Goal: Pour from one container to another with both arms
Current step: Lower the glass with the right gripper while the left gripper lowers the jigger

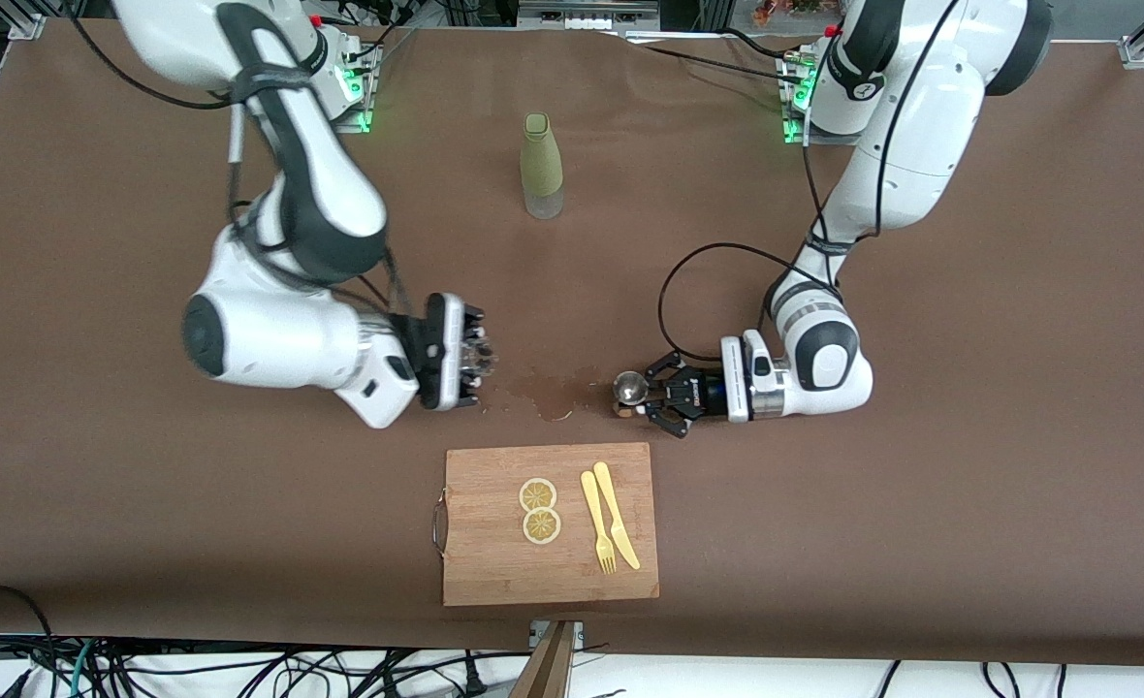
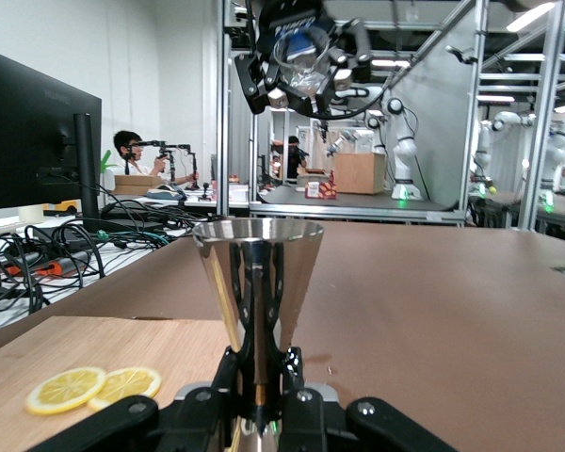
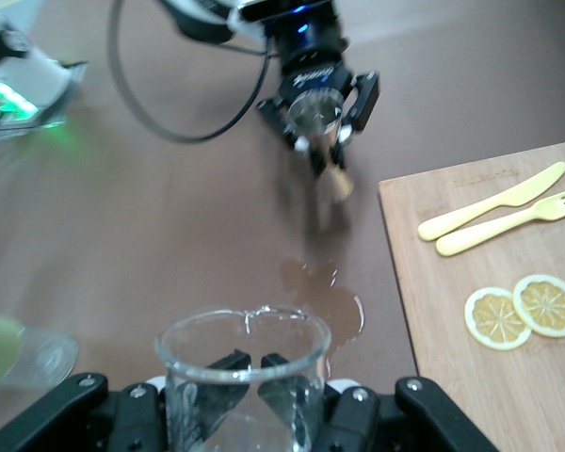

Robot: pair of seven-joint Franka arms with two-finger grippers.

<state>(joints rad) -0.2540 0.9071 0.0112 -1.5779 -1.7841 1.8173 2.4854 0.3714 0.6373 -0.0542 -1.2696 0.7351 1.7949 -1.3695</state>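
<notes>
I work over a brown table [image 1: 969,543] that fills most of the front view. Along the bottom edge of that frame, black cables [image 1: 68,669] tangle on a white desk top. In my left wrist view, a dark monitor [image 2: 33,141] stands at the left, a seated person [image 2: 130,155] sits past it, and aluminium frame posts [image 2: 476,104] rise under ceiling strip lights [image 2: 532,17].

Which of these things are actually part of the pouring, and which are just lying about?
In use:
left claw gripping a metal jigger
right claw gripping a glass beaker

Lying about:
green bottle
cutting board with lemon slices, fork, knife
</notes>
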